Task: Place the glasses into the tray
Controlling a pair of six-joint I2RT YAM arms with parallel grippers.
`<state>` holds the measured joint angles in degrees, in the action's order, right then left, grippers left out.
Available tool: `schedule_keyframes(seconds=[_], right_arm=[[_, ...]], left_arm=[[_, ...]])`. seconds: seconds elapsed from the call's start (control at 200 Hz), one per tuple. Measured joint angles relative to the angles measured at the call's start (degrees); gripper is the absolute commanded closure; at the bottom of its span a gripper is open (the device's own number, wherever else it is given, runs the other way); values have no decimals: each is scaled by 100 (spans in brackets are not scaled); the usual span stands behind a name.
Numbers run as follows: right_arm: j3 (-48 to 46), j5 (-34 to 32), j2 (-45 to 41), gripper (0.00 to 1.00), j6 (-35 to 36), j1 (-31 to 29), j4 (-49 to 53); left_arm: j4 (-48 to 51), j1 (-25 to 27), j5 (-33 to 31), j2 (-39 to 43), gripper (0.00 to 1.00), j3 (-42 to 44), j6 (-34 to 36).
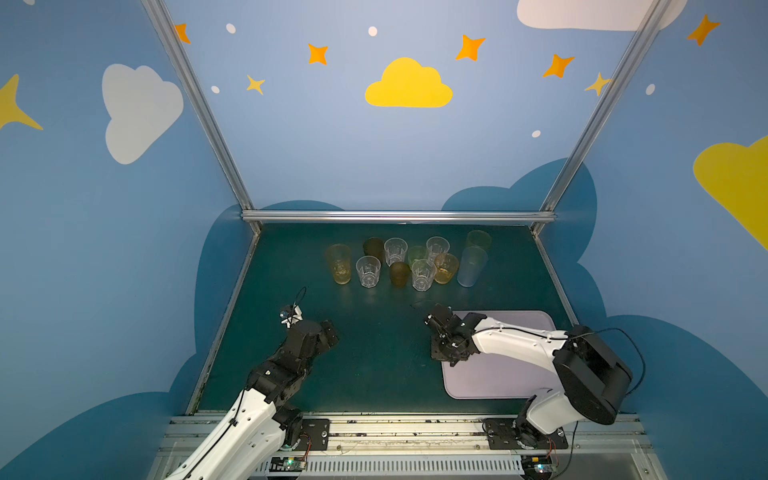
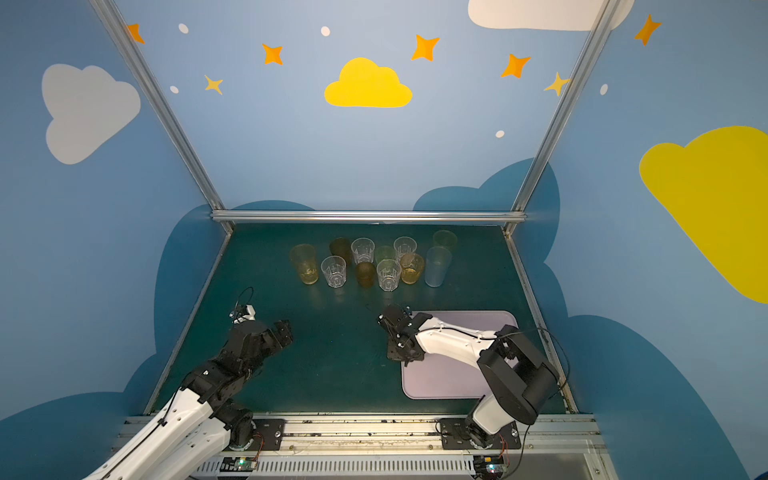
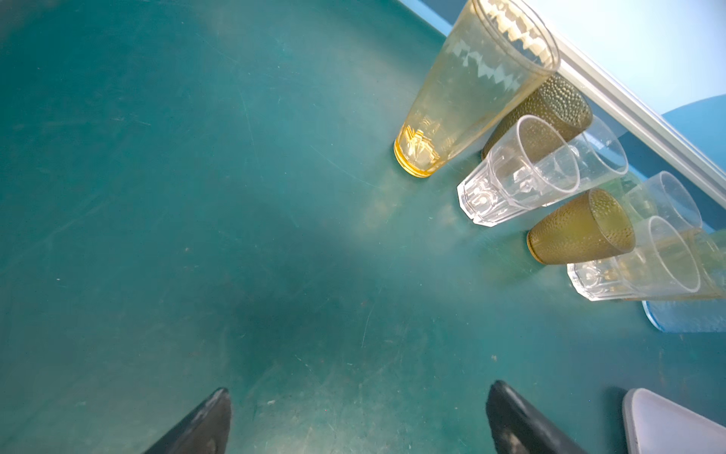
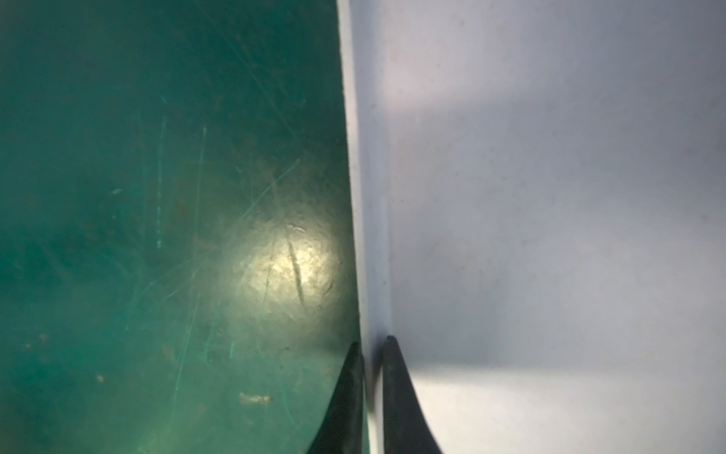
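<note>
All eleven glasses [image 1: 423,274] upright, clustered beyond the tray [image 1: 503,374], none in it. We judge them light, stiff, slick: pinch one wall over the rim. Packed tight; neighbours crowd any grasp. The pale blue tumbler [image 1: 471,266] stands nearest the tray. Our right gripper [image 4: 371,342] is clamped on the tray's left rim; our left gripper [image 3: 357,387] gapes empty, left of the tray.

Partly hidden things
The right arm [image 1: 511,338] covers part of the tray [image 1: 498,382] in both top views. A small green glass [image 1: 417,252] peeks from behind a clear glass [image 1: 423,275]. The left wrist view cuts off the blue glass [image 3: 687,316].
</note>
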<state>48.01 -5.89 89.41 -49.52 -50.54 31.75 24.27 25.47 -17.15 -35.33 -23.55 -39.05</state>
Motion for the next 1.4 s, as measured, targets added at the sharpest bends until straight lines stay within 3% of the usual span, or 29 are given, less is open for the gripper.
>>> schedule_keyframes(seconds=[0.601, 0.811, 0.861, 1.041, 1.402], right_arm=[[1054, 1110, 946, 87, -59, -398, -898], [1209, 1316, 813, 61, 15, -393, -1054], [1209, 1327, 708, 50, 50, -387, -1043], [885, 1189, -240, 27, 63, -249, -1016], [-935, 1038, -2645, 14, 247, 490, -896]], left_arm=[[157, -85, 111, 160, 0, 13, 31], [236, -90, 151, 160, 0, 13, 70], [260, -90, 179, 160, 0, 13, 74], [317, -96, 446, 157, 0, 7, 87], [74, 192, 1392, -393, 0, -260, -101]])
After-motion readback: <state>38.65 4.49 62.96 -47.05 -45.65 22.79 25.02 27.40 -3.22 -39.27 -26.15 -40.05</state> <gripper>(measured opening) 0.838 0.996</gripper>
